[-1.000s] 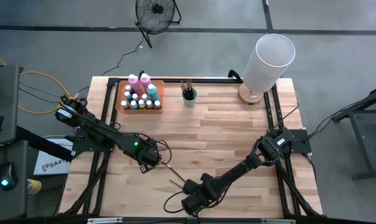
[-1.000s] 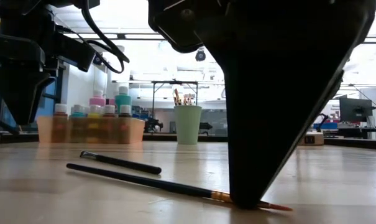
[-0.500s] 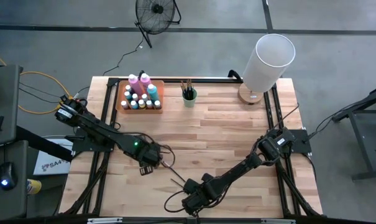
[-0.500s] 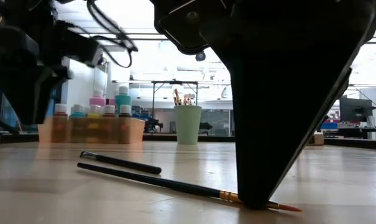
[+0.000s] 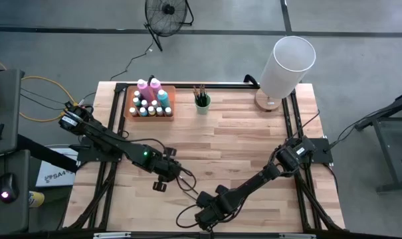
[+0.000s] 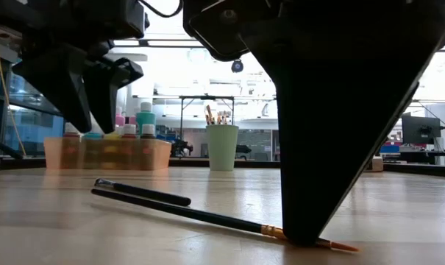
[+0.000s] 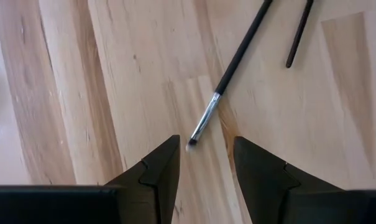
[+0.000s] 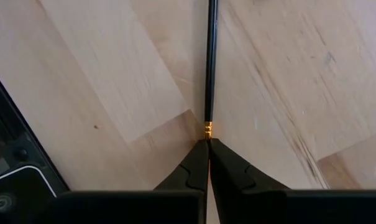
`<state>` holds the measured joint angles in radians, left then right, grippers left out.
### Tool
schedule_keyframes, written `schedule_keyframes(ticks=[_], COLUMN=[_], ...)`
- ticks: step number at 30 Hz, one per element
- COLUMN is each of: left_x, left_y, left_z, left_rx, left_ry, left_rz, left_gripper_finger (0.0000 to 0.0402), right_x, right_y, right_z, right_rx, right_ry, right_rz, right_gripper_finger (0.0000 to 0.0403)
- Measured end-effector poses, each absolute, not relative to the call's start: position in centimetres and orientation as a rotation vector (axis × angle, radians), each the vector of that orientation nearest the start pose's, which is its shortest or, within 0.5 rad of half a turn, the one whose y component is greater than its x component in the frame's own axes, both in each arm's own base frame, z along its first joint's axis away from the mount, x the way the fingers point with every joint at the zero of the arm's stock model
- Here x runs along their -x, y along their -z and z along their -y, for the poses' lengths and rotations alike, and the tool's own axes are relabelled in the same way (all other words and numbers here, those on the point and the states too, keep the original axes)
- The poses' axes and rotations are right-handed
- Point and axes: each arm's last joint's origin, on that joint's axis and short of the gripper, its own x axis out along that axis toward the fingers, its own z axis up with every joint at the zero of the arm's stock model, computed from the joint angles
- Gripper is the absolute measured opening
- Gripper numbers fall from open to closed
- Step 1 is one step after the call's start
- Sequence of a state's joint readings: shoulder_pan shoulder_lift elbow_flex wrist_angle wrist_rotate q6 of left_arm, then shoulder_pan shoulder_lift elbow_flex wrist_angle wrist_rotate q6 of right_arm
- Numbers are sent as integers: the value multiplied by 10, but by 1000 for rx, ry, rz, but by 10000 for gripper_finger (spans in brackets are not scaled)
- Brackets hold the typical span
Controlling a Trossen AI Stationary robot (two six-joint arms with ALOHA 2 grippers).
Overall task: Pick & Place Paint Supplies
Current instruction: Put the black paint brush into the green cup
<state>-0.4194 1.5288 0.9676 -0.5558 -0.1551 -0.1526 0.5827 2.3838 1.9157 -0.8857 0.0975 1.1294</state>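
Two thin dark-handled brushes lie on the wooden table near its front middle. The silver-ferruled one point(image 7: 237, 56) has its bristle tip just ahead of the gap of my left gripper point(image 7: 203, 158), which hovers open above it, pointing down and touching nothing. The longer brush point(image 6: 178, 212), with a gold ferrule and orange tip, lies under my right gripper point(image 8: 207, 146), which is shut on it. In the low view my left gripper point(image 6: 95, 131) hangs clear of the table. Paint bottles point(image 5: 149, 99) stand in the orange tray point(image 5: 129, 114) at the far left. My right gripper pinches the longer brush at its gold ferrule point(image 8: 207, 129), between the ends of its two shut fingers. The fingers come steeply from above. The dark handle runs away from them along the table and the orange bristle tip point(image 6: 341, 246) sticks out on the other side.
A green cup point(image 5: 202, 103) holding more brushes stands beside the tray at the far edge. A tall white cylinder point(image 5: 288, 63) stands at the far right corner. Bare wood lies across the table's middle and right.
My left gripper has rolled about its own axis and tipped, drifting a little toward the table's right and near edge, so that its fingers now stand over the silver-ferruled brush's tip. Its opening is unchanged.
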Motion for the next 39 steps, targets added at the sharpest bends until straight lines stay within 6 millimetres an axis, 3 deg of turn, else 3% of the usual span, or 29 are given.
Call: schedule_keyframes(ticks=[13,22,26,35,39], left_x=[-278,-284,-288,-308,-320], left_y=[-199,-166,-153,-166,-156], left_z=[124,152,157,166,173], left_rx=[-296,-454,-503,-549,-561], left_ry=[364,540,489,488,523], left_rz=[-981,-984,-983,-910,-943], left_gripper_finger=[146,146,146,146,146], right_x=[-404,-405,-405,-405,-405], right_y=[-127,-126,-126,-126,-126], right_z=[-258,-256,-256,-256,-256], right_rx=[-524,-532,-535,-545,-542], right_ry=[372,372,372,374,377], right_rz=[-1285,-1291,-1293,-1295,-1289], right_gripper_finger=[3,3,3,3,3])
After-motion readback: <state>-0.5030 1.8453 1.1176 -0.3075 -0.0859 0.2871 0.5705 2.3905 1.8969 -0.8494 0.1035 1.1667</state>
